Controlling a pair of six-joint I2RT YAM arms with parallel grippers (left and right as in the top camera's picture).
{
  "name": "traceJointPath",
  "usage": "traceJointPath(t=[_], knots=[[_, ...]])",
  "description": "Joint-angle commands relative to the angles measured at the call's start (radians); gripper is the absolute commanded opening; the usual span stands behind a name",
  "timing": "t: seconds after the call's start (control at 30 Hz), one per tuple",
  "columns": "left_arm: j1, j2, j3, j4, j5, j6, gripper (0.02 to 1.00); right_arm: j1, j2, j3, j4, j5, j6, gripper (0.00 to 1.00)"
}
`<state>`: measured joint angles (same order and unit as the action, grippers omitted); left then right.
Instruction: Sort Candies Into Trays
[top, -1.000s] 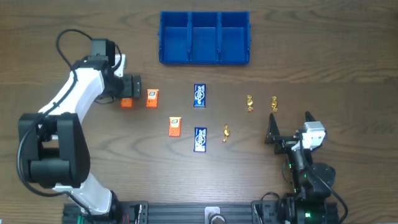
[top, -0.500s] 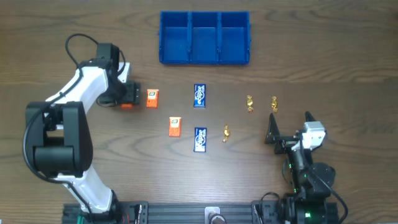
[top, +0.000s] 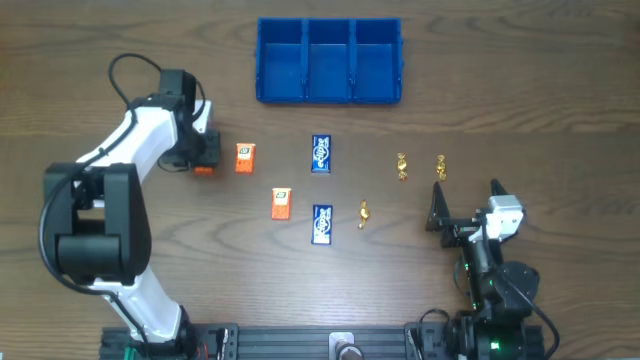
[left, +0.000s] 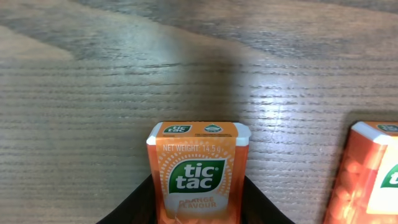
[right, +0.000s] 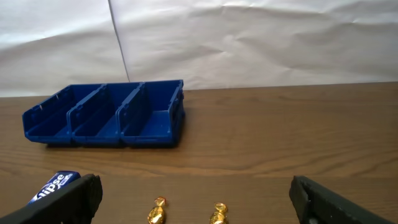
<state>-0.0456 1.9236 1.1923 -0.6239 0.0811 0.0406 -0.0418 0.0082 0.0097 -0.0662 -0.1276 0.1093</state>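
Note:
My left gripper (top: 204, 160) is at the table's left, shut on an orange candy box (top: 204, 168); in the left wrist view that box (left: 198, 171) lies flat on the wood with the dark fingers against both its sides. A second orange box (top: 245, 158) lies just right of it (left: 373, 168), and a third (top: 282, 203) lies nearer the middle. Two blue packets (top: 320, 154) (top: 321, 224) and three gold wrapped candies (top: 402, 166) (top: 440, 166) (top: 364, 213) lie further right. The blue three-compartment tray (top: 329, 98) stands at the back, its compartments bare. My right gripper (top: 467, 200) stands open near the right arm's base.
From the right wrist, the tray (right: 106, 134) stands far off to one side, with two gold candies (right: 155, 213) (right: 217, 214) and a blue packet (right: 53, 185) close by. Bare wood lies between the candies and the tray. A white wall backs the table.
The left arm's gripper has come down a little and closed on the orange box. The right arm has not moved.

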Motion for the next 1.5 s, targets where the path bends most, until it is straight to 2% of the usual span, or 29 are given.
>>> traceJointPath(t=[0.03,0.13,0.27,0.4,0.57,0.83,1.17,1.23,1.37,1.43,1.5], knots=[[-0.021,0.003,0.111,-0.050,-0.016,-0.066,0.332,-0.005,-0.005,-0.002,-0.003,-0.005,-0.006,0.998],[-0.050,-0.046,0.277,-0.140,-0.058,-0.103,0.336,-0.005,-0.005,-0.002,-0.003,-0.005,-0.006,0.998],[-0.128,-0.043,0.631,-0.300,-0.175,-0.165,0.347,-0.004,-0.005,-0.002,-0.003,-0.005,-0.006,0.998],[-0.201,0.089,0.956,-0.383,-0.185,-0.208,0.349,-0.005,-0.005,-0.002,-0.003,-0.005,-0.006,0.998],[-0.297,0.314,1.196,-0.413,-0.185,-0.230,0.345,-0.005,-0.005,-0.002,-0.003,-0.005,-0.006,0.998],[-0.341,0.520,1.264,-0.388,-0.192,-0.278,0.362,-0.005,-0.005,-0.002,-0.003,-0.005,-0.006,0.998],[-0.327,0.530,1.264,-0.370,-0.201,-0.288,0.389,-0.005,-0.005,-0.002,-0.003,-0.005,-0.006,0.998],[-0.327,0.530,1.264,-0.370,-0.217,-0.289,0.437,-0.005,-0.005,-0.002,-0.003,-0.005,-0.006,1.000],[-0.327,0.518,1.264,-0.372,-0.226,-0.296,0.772,-0.005,-0.005,-0.002,-0.003,-0.005,-0.006,0.998],[-0.333,0.466,1.252,-0.373,-0.256,-0.300,0.840,-0.005,-0.005,-0.002,-0.003,-0.005,-0.006,0.998],[-0.335,0.356,1.168,-0.354,-0.282,-0.300,0.860,-0.005,-0.005,-0.002,-0.003,-0.005,-0.006,0.998]])
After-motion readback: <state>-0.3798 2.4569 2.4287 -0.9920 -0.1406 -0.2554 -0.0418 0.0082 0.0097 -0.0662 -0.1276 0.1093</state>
